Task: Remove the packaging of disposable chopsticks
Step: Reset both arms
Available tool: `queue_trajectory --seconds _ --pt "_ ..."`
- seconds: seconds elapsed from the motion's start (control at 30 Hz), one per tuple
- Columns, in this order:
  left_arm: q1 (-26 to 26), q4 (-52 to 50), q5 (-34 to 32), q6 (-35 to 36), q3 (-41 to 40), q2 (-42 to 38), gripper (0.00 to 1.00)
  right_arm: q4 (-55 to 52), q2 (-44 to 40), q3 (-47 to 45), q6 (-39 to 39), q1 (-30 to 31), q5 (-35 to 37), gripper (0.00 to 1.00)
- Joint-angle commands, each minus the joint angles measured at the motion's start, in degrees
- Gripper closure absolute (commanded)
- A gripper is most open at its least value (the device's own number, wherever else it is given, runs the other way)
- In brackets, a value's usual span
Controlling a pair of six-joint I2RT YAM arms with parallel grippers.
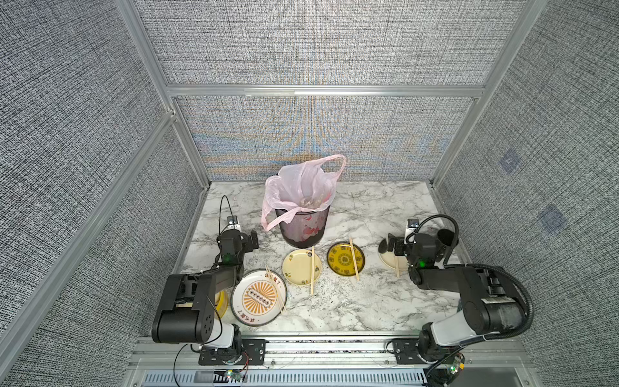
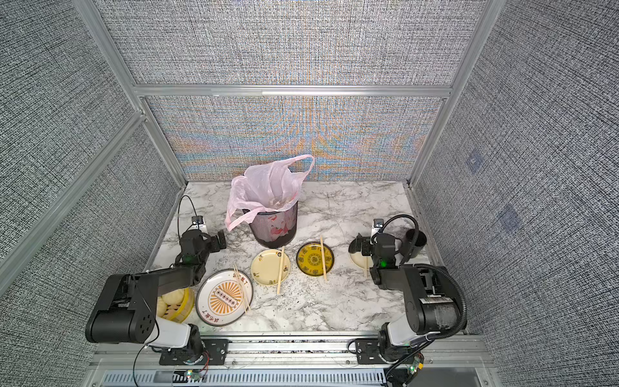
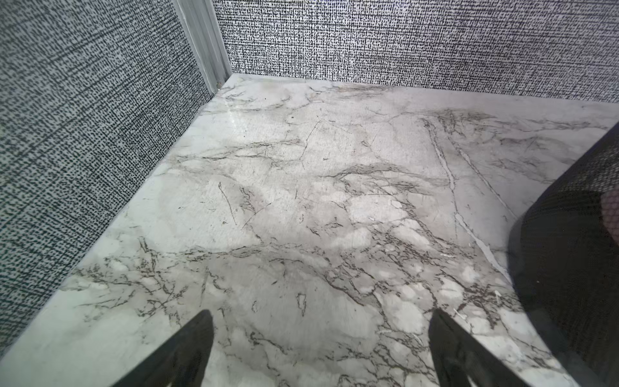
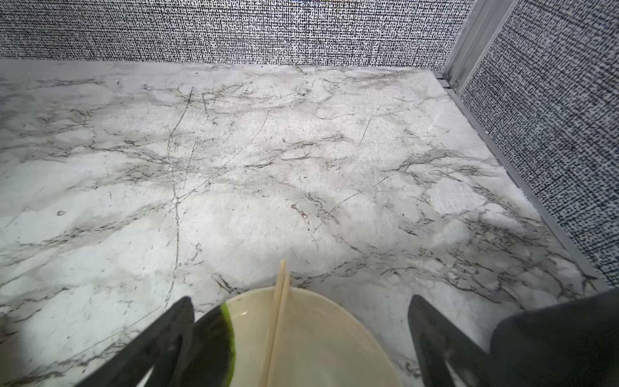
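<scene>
- Step in hand, as I judge it: the unwrapping looks finished. Four bare pairs of disposable chopsticks (image 1: 312, 269) lie on plates, and I see no clear sleeve on any of them.
- Pair by pair in a top view: one lies across the pale yellow plate (image 1: 294, 268) and one across the dark yellow plate (image 1: 338, 259). Another crosses the right part of the large sunburst plate (image 1: 258, 295), and the last is on the cream plate (image 1: 388, 263) under my right arm.
- The packaging (image 1: 310, 201): something clear and crumpled sits inside the pink bag (image 1: 301, 181) that lines the black mesh bin (image 1: 303, 231) at the back of the worktop (image 1: 351, 301). I take it for the sleeves, but it is too blurred to be sure.
- Left fingers (image 3: 321, 315): spread wide and holding nothing, over bare marble just beside the bin's mesh wall.
- Right fingers (image 4: 300, 297): spread wide too and empty, hovering above the cream plate with its pair lying below and between them. As far as I can tell they touch nothing.
- Pose: both arms are folded close to their bases with elbows raised and wrists pointing toward the back wall, one at each side of the worktop.
- Next move, in my judgement: nothing wrapped is left to pick. I would check the worktop for a stray sleeve, then park both arms without brushing the pair under the right fingers.
</scene>
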Motion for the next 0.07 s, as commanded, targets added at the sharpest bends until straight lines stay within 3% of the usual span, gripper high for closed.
queue_trajectory --seconds 0.0,0.03 --pt "0.1 1.5 0.3 0.5 0.0 -0.2 0.0 0.2 0.3 0.7 -0.6 0.1 -0.1 0.01" --pt "0.1 1.5 0.3 0.5 -0.1 -0.2 0.0 0.6 0.2 0.4 -0.6 0.1 -0.1 0.01"
